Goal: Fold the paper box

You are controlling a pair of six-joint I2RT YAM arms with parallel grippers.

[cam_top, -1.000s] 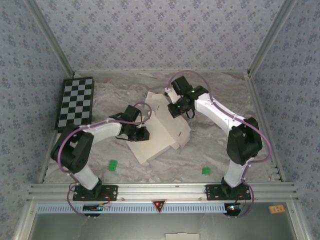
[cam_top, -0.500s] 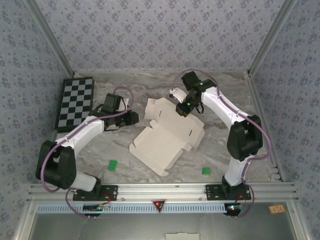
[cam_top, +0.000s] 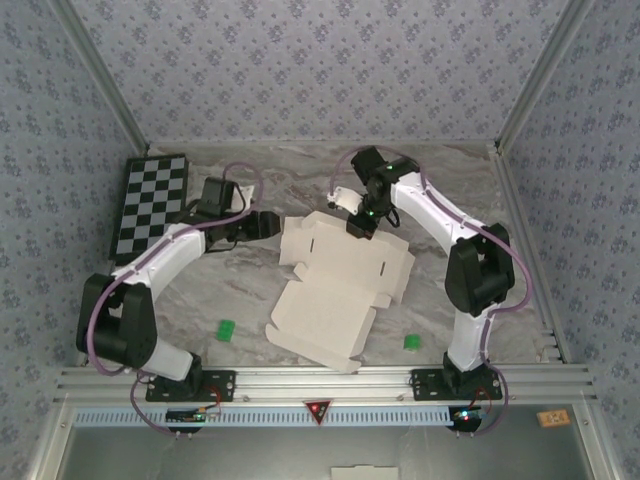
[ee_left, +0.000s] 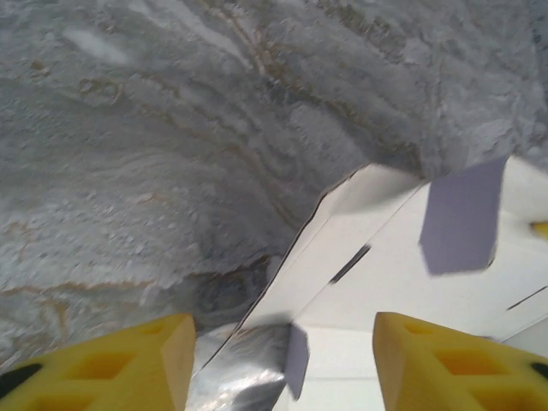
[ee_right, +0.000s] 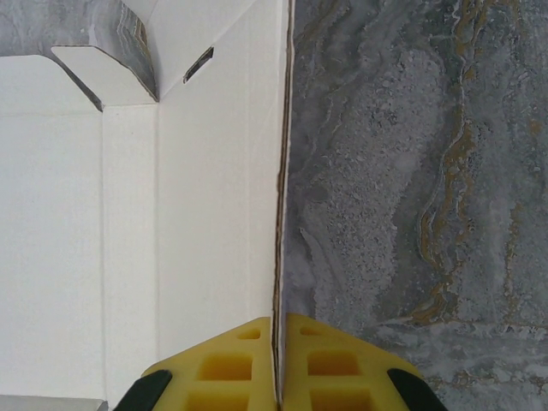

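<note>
Box: the paper box [cam_top: 335, 285] lay unfolded at the centre of the top view, cream side up, its upper panel held raised off the table [cam_top: 250, 300]
Right claw: my right gripper [ee_right: 278, 332] was clenched on the box's upper edge, card nipped between the jaws
Left claw: my left gripper [ee_left: 281, 334] stood released, jaws apart, holding nothing; a box corner lay just ahead
Risk: I judged a pull at my lone pinch could buckle or tear the thin card; the sheet could pivot; my left gripper could snag the lavender flap [ee_left: 458, 218]

The grey marbled table [cam_top: 240, 290] carries the unfolded box [cam_top: 335, 290], cream side up, at its middle. A checkerboard [cam_top: 150, 205] lies far left. One green chip [cam_top: 227, 329] sits front left, a second green chip [cam_top: 411, 342] front right.
</note>
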